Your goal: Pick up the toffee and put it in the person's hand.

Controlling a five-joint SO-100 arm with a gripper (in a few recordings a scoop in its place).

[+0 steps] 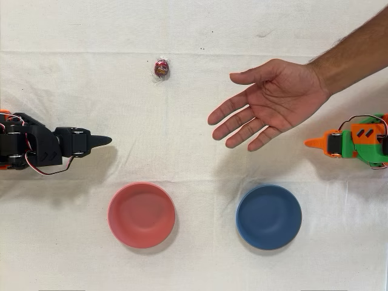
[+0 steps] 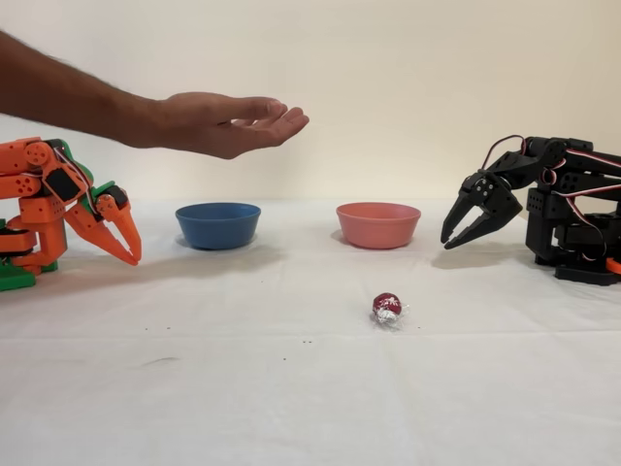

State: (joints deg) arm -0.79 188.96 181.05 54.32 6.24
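- Small round toffee in shiny red wrapper [image 1: 162, 68]: alone on the white cloth-covered surface [image 1: 194, 254], well apart from everything.
- Black arm's gripper [image 2: 451, 238]: empty, jaws parted moderately, raised beside the toffee's far side.
- Person's open hand [image 1: 267, 102]: held above the toffee's level.
- Risk: toffee likely rolls or squirts from closing jaws; a poor release could miss the palm.

Tabletop [image 1: 200, 254]: matt white creased cloth. Toffee [image 2: 386, 308]: glossy red foil wrapper. Red bowl [image 1: 142, 214] and blue bowl [image 1: 268, 217]: smooth matt plastic. Tool [image 2: 463, 231]: matt black plastic.
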